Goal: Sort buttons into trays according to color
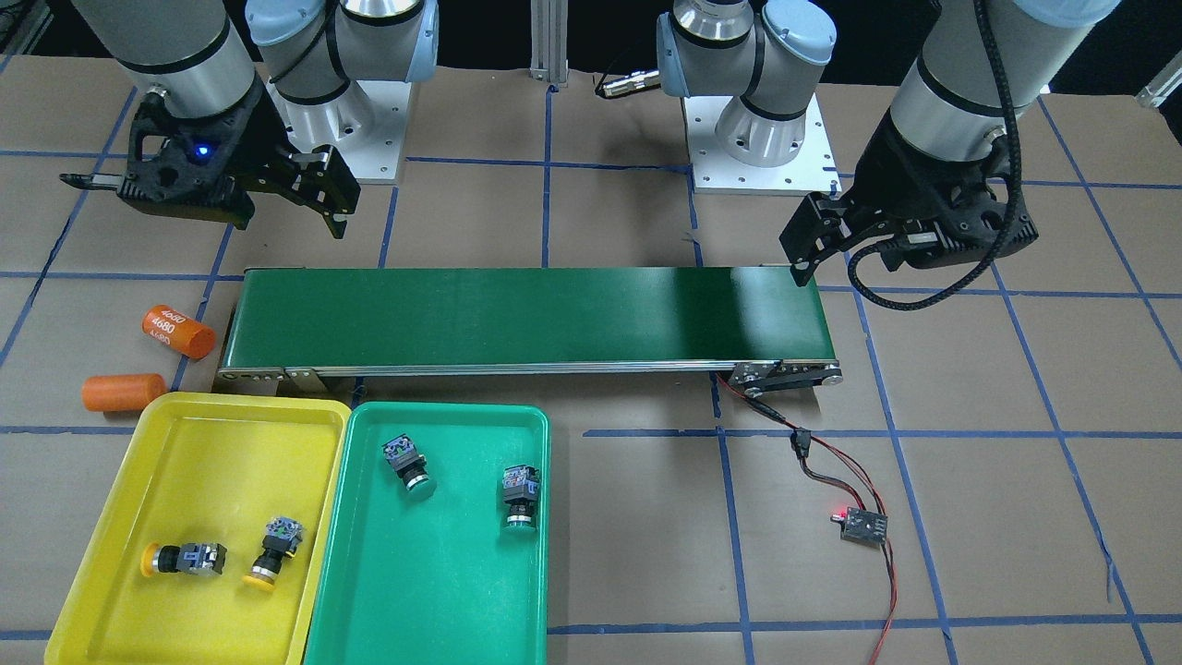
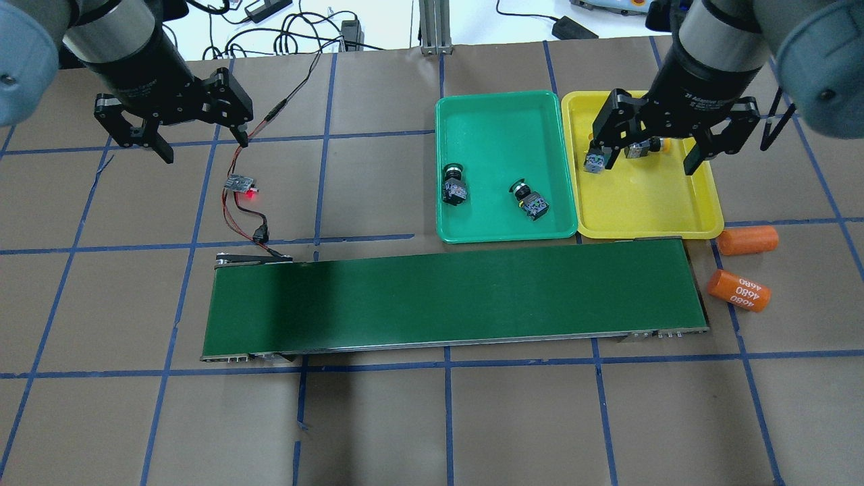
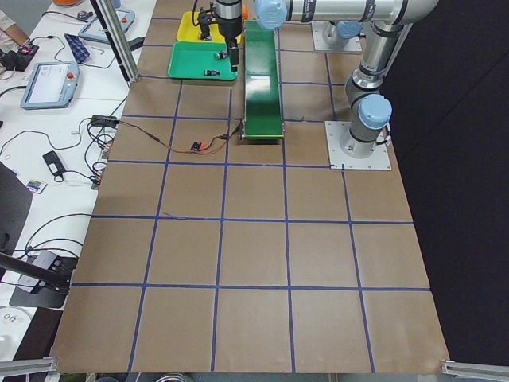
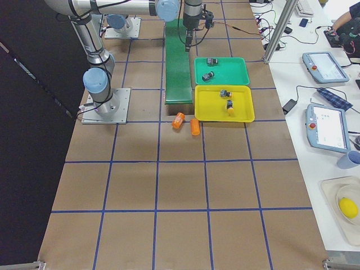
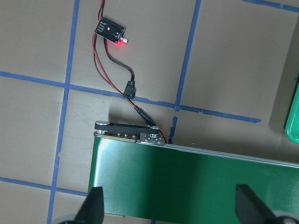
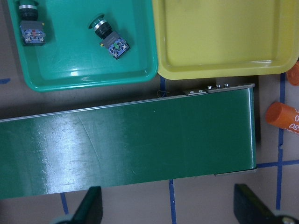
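Note:
Two green buttons lie on their sides in the green tray. Two yellow buttons lie in the yellow tray. In the overhead view the green buttons show clearly, while my right gripper partly hides the yellow ones. The right gripper is open and empty, above the belt's right part. My left gripper is open and empty, high over the belt's left end. The right wrist view shows both green buttons.
A long dark-green conveyor belt lies across the middle, next to both trays. Two orange cylinders lie beside its right end. A small sensor board with a red light is wired to the belt's left end.

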